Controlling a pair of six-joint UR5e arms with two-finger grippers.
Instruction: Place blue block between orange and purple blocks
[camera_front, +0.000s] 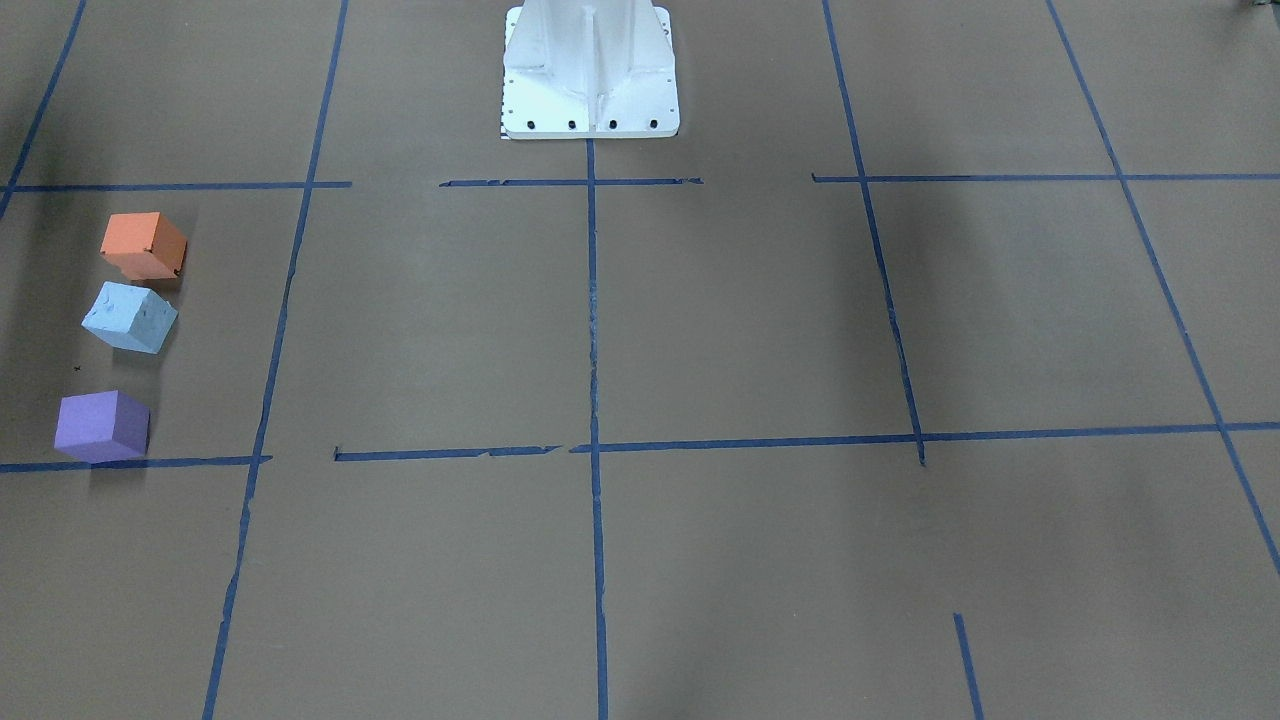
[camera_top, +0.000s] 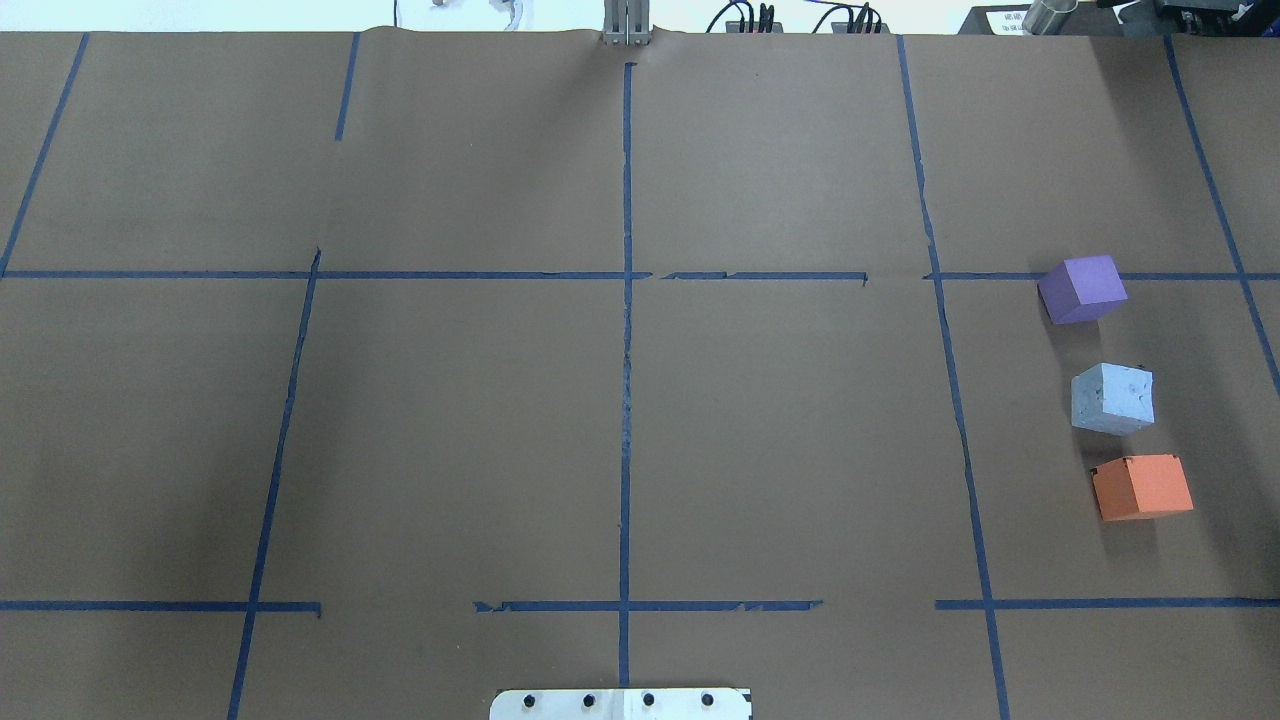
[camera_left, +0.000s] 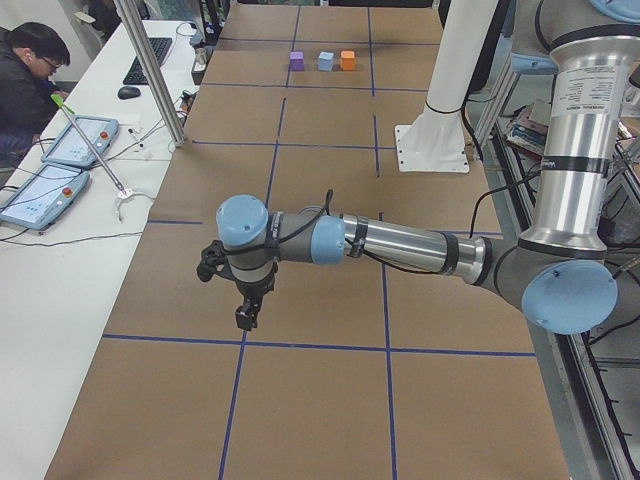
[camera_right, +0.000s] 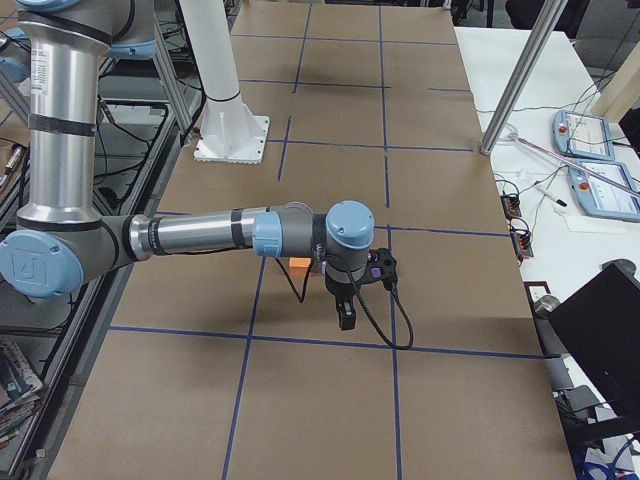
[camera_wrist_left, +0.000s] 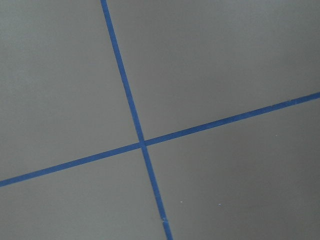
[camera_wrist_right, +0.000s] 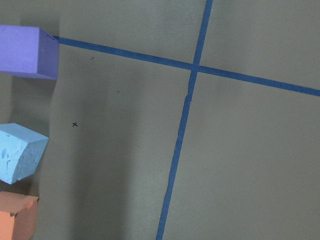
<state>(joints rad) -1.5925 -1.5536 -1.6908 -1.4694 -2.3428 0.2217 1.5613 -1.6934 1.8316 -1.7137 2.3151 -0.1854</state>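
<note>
Three blocks, one per colour, in a row on the robot's right: orange block (camera_top: 1142, 487) nearest the base, blue block (camera_top: 1112, 398) in the middle, purple block (camera_top: 1082, 289) farthest. Two grippers above the table (camera_top: 780, 440): left gripper (camera_left: 245, 318) and right gripper (camera_right: 346, 322), jaw spacing unreadable on both.

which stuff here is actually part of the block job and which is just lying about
Job:
blue block
orange block
purple block
(blue already sits between the other two)

Lying about:
tape lines
white base
tablets
keyboard
</note>
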